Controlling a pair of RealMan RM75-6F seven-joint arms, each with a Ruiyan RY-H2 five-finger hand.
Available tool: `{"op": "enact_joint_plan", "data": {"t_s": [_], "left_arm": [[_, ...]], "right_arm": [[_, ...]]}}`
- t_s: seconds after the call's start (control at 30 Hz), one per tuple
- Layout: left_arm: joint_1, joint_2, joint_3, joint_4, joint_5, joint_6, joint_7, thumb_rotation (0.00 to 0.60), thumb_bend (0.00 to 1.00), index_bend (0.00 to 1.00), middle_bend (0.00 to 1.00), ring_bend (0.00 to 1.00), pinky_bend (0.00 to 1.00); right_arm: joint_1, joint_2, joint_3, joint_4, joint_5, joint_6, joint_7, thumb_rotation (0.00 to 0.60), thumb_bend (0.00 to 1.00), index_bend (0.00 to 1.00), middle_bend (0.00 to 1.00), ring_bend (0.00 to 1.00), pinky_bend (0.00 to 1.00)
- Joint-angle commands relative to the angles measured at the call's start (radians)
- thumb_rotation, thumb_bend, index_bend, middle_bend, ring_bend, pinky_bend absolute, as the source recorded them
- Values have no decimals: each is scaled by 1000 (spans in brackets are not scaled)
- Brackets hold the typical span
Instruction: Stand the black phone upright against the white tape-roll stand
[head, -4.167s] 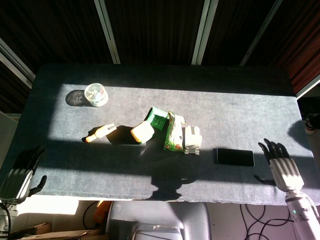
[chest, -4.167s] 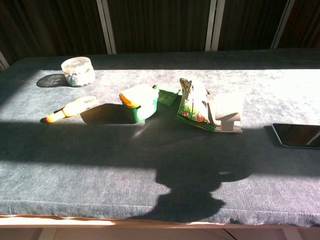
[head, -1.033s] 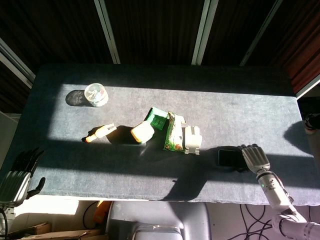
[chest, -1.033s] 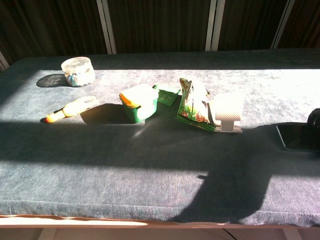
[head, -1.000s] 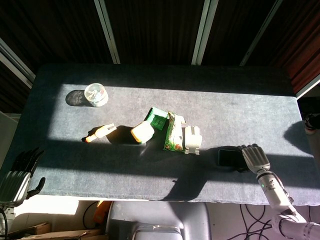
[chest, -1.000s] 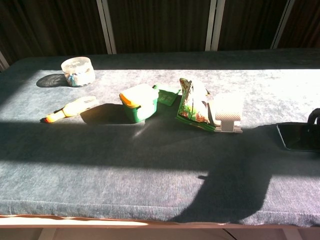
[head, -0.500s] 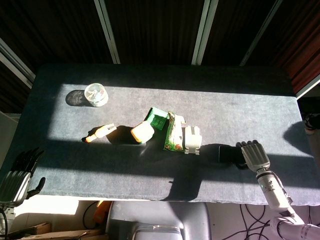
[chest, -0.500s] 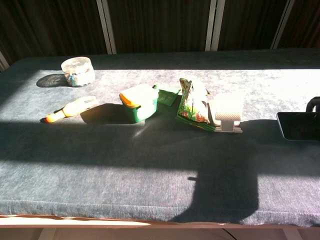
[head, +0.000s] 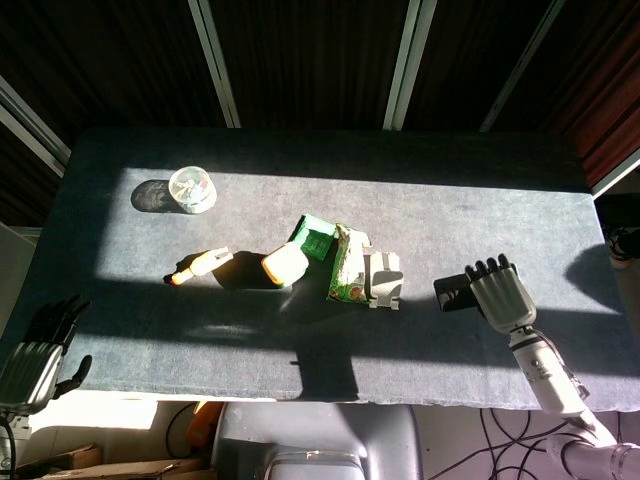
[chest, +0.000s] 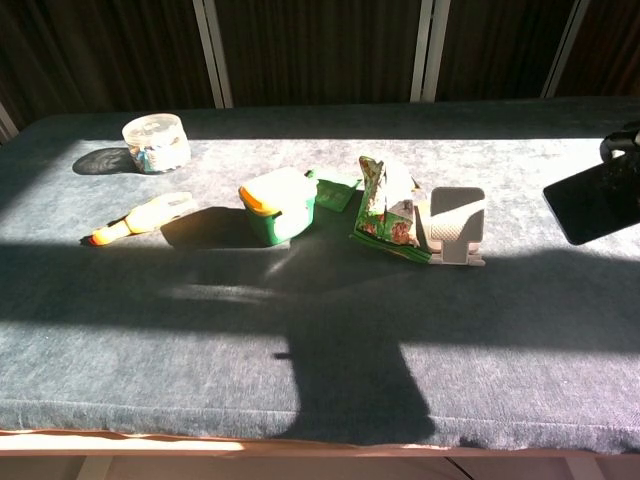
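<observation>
My right hand (head: 500, 292) holds the black phone (head: 453, 293) lifted off the table, to the right of the white tape-roll stand (head: 383, 279). The chest view shows the phone (chest: 595, 203) tilted in the air at the right edge, with only a dark bit of the hand (chest: 621, 141) above it. The stand (chest: 455, 228) sits upright beside a green snack bag (chest: 385, 210). My left hand (head: 40, 345) hangs off the table's near-left corner, fingers apart, holding nothing.
Along the sunlit band lie a clear round tub (head: 192, 188), an orange-tipped tool (head: 197, 266), a green box with a yellow lid (head: 285, 264) and a green packet (head: 315, 238). Dark grey cloth covers the table (head: 480, 200). Shadow falls across the front half.
The right hand has picked the phone up off the table and carried it higher and slightly toward the stand. The arm's shadow has shifted left. The left hand has not moved.
</observation>
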Motion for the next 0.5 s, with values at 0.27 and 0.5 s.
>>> {"op": "enact_joint_plan", "data": {"t_s": [0.27, 0.5], "left_arm": [[-4, -2, -2, 0, -6, -9, 5, 600, 407, 0, 0, 2, 47], [-8, -5, -3, -1, -13, -19, 13, 600, 408, 0, 0, 6, 47]], "right_arm": [[195, 60, -29, 75, -381, 16, -306, 600, 358, 964, 697, 598, 469], [318, 54, -75, 185, -565, -35, -255, 600, 359, 967, 697, 621, 464]]}}
